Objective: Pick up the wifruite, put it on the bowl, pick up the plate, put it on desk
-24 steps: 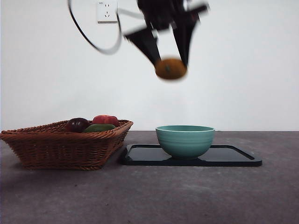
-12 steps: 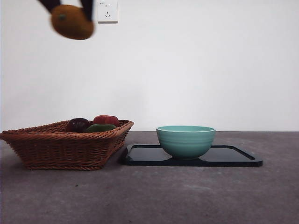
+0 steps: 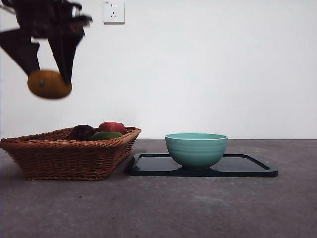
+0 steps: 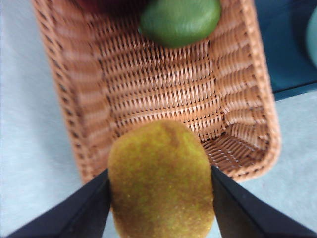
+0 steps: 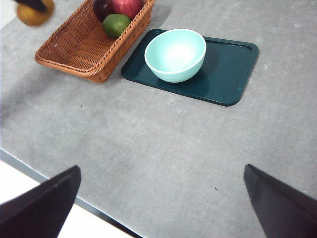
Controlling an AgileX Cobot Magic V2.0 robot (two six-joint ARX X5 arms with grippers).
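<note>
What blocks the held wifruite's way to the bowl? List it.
Nothing visible. The left gripper holds the wifruite in the air above the wicker basket. The bowl sits open-topped on the dark tray, beside the basket; the air between is clear.

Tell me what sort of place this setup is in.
Probably an indoor lab or test bench: a bare white wall with a wall socket, a plain grey desk, and staged props, a wicker basket of fruit and a bowl on a dark tray.
</note>
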